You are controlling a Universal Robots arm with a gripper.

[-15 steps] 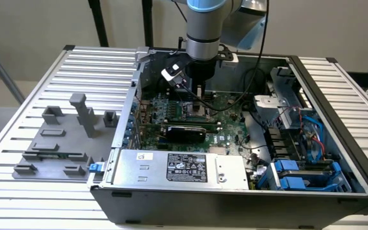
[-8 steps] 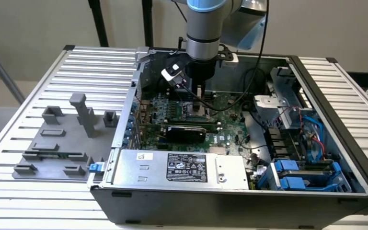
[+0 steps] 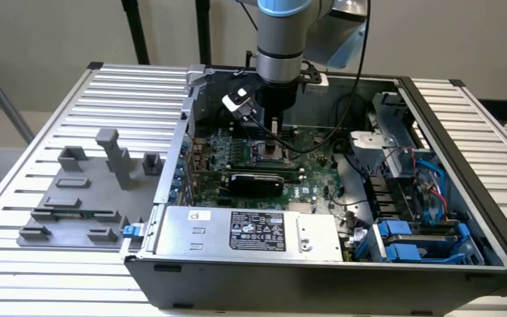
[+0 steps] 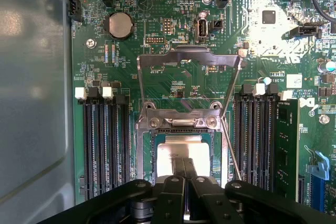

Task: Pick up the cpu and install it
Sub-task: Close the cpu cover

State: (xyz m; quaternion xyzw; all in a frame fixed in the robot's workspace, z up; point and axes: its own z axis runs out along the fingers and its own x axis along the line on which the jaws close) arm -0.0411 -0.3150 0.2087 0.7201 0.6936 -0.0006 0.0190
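The cpu (image 4: 181, 149), a silvery square with a thin rim, lies flat in the motherboard socket (image 4: 152, 150). The socket's metal load plate (image 4: 189, 59) stands swung up and open behind it. My gripper (image 4: 184, 170) hangs right over the cpu's near half. Its two black fingers (image 4: 178, 167) are pressed together, shut, with nothing visibly between them. Whether the tips touch the chip's top I cannot tell. In the exterior view the gripper (image 3: 272, 129) reaches down into the open computer case (image 3: 465, 172), just above the socket (image 3: 267, 150).
Memory slots (image 4: 105, 145) flank the socket, with one green memory stick (image 4: 286, 145) seated. A silver power supply (image 3: 245, 231) sits at the case's front, and blue drive bays (image 3: 412, 241) and cables lie at the exterior view's right. Grey fixture blocks (image 3: 86, 191) stand on the slatted table.
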